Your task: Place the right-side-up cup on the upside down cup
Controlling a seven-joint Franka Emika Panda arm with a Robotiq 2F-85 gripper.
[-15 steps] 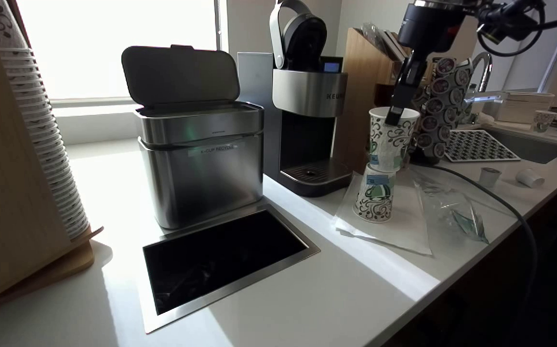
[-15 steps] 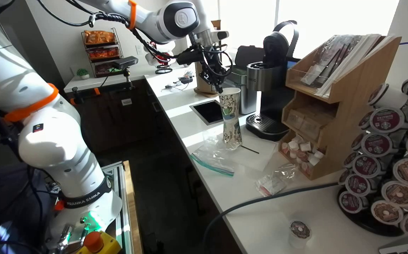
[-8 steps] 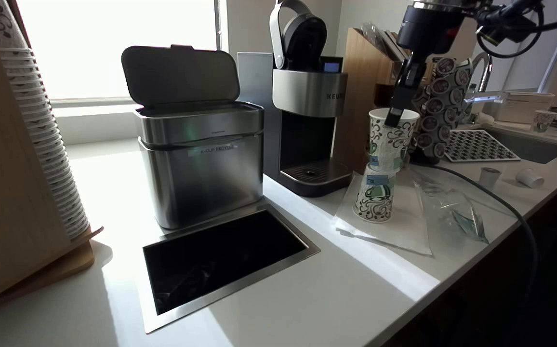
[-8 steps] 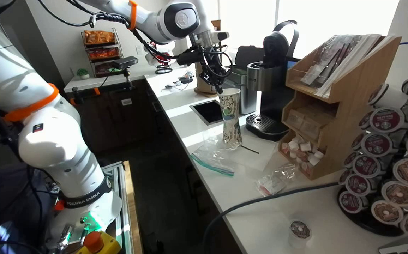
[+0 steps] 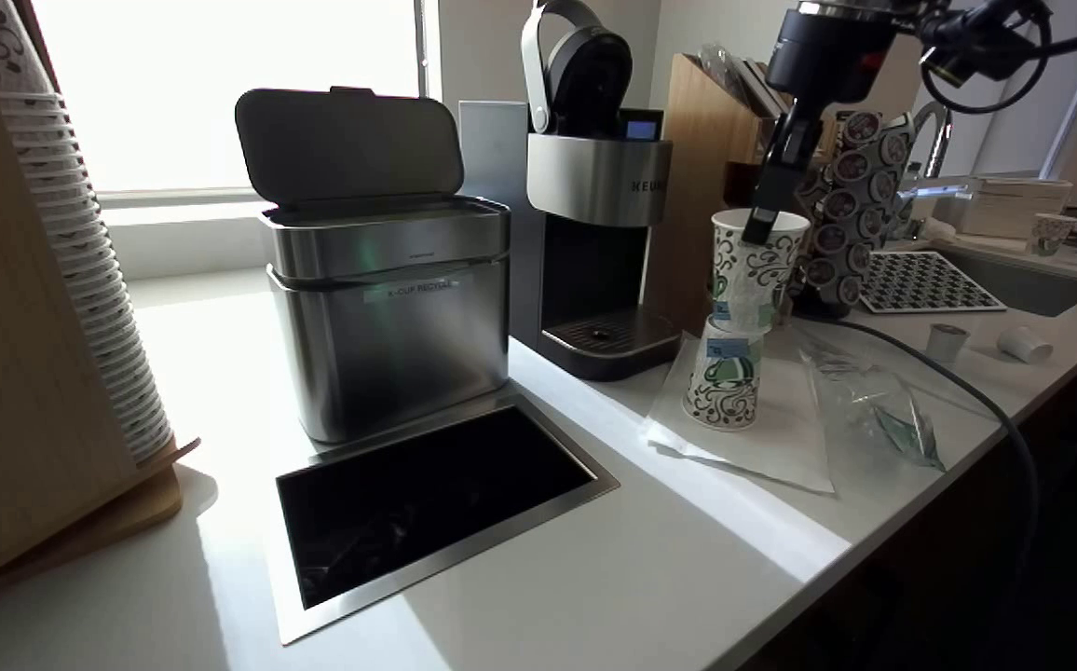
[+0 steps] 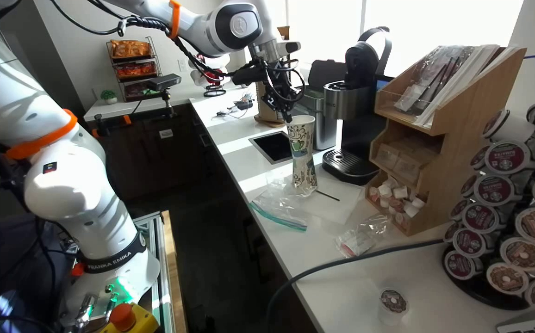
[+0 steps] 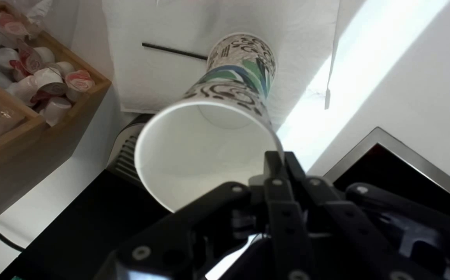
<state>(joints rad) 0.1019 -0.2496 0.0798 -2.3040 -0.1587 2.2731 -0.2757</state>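
Note:
The right-side-up cup [image 5: 751,280], white paper with green and dark print, stands rim up on the upside down cup [image 5: 727,384]. The pair also shows in an exterior view, the upper cup [image 6: 301,136] over the lower cup [image 6: 304,175]. Their ends appear to touch. In the wrist view I look into the open upper cup [image 7: 205,155], with the lower cup [image 7: 244,44] behind it. My gripper [image 7: 283,159] is shut on the upper cup's rim, one finger inside and one outside the wall. In both exterior views the gripper [image 5: 760,228] points down at the rim [image 6: 289,116].
A white napkin [image 5: 790,457] lies under the cups, with a black stirrer [image 7: 170,50] on it. A clear plastic bag [image 6: 279,210] lies beside them. The coffee maker [image 5: 599,182], steel bin [image 5: 399,345], counter opening [image 5: 557,424] and wooden organizer [image 6: 448,152] stand around.
The gripper and the upper cup have hardly moved. The lower cup has not visibly moved.

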